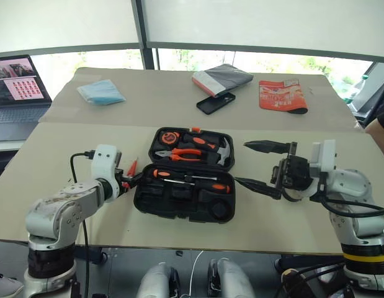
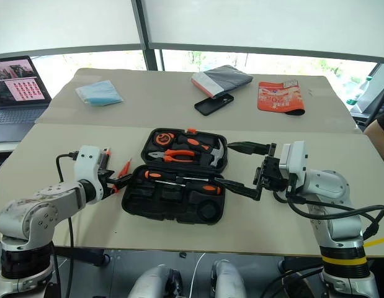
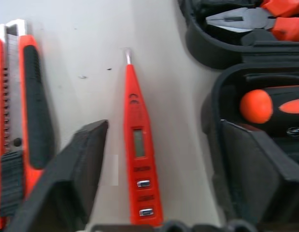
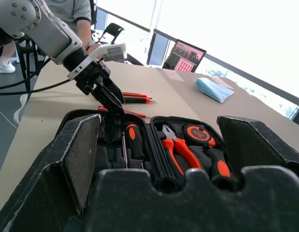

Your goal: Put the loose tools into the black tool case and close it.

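While straddling the slim orange tester screwdriver on the beige bench, left pincer part-open, nothing gripped yet; one finger between slim screwdriver and orange-and-black utility knife, other finger over near wall of black plastic clamshell tool case. Slim screwdriver lying flat just beside case's left edge, metal tip pointing away from wrist; knife parallel to it, further from case. Case open, flat on bench centre; one orange-and-black handled screwdriver already lying across near half, pliers, hammer and tape measure seated in far half. Grey tape roll: cannot tell where. Right pincer wide open, empty, held above bench just right of case, pointing across toward it.

Step in hand, as judged: pick up slim screwdriver. To do well:
- shift left pincer away from case so far finger clears the wall and drops onto bench, not onto case rim
- centre on body near display window, not on tip
- lower until finger pads reach bench, close squarely across width
- avoid nudging knife
- lift straight before moving over case

Risk: thin, low tool may roll or slip out; finger may catch case edge and shove case.
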